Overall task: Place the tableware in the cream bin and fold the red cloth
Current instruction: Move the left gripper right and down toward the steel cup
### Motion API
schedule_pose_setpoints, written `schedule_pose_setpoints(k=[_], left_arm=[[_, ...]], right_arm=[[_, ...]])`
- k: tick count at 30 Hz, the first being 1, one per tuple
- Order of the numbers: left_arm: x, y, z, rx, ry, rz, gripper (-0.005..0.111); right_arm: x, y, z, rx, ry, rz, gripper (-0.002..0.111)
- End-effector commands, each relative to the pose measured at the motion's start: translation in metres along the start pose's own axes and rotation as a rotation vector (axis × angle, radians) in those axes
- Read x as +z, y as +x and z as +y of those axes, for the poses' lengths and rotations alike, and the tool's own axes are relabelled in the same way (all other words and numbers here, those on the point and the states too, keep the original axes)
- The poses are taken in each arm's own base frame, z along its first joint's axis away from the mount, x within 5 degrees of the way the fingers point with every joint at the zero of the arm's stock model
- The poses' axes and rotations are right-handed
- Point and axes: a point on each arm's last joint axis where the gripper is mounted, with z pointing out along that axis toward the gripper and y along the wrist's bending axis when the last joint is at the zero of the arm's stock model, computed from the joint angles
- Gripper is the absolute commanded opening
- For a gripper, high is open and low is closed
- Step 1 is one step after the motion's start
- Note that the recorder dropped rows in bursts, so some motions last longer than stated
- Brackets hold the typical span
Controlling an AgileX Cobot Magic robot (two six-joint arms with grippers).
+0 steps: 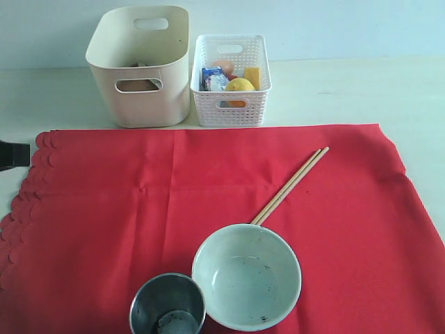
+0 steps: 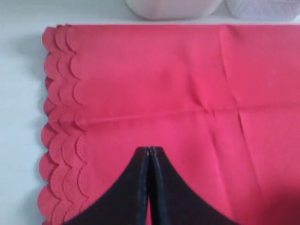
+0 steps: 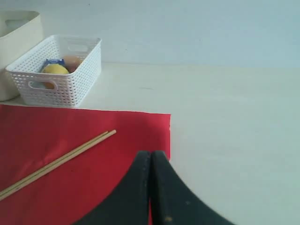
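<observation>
On the scallop-edged red cloth [image 1: 208, 181] lie a round pale green bowl [image 1: 247, 276], steel cup [image 1: 167, 306] and wooden chopsticks [image 1: 290, 186]. The smooth cream bin [image 1: 142, 66] stands behind it. Left gripper [image 2: 149, 154] and right gripper [image 3: 150, 157]: pinched together, empty.

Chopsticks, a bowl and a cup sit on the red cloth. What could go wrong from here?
1. The chopsticks lie flat on the red cloth; a pinch may snag fabric or lift only one stick.
2. The bowl and cup stand very close together; reaching for one could knock the other.
3. The cream bin stands right beside the white basket, so a release could land in the wrong one.
</observation>
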Motion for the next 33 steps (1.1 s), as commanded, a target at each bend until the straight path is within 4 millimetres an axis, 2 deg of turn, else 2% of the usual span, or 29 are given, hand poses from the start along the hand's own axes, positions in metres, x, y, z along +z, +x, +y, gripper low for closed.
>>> schedule_pose_setpoints(k=[1,10,13,16,24,29,33], left_arm=[[0.006,0.002,-0.007,0.042,0.054,0.099,0.008],[0.005,-0.012,-0.029,0.063,0.255,0.213,0.052],[0.008,-0.015,-0.032,0.059,0.285,0.280,0.060],[0.012,-0.016,-0.035,0.085,0.309,0.350,0.064],[0.036,-0.005,-0.040,0.122,0.406,0.547,0.065],[0.037,-0.001,-0.052,0.113,0.587,0.598,0.065],[0.036,-0.001,-0.054,0.151,0.619,0.589,0.064]], right_arm=[[0.001,0.007,-0.003,0.015,0.049,-0.025,0.000],[0.007,0.026,-0.005,0.026,0.088,-0.027,0.000],[0.008,0.031,-0.005,0.026,0.088,-0.027,0.000],[0.010,0.039,-0.005,0.026,0.088,-0.031,0.000],[0.007,0.035,-0.005,0.023,0.089,-0.105,0.000],[0.006,0.035,-0.005,0.023,0.089,-0.107,0.000],[0.006,0.035,-0.005,0.023,0.089,-0.107,0.000]])
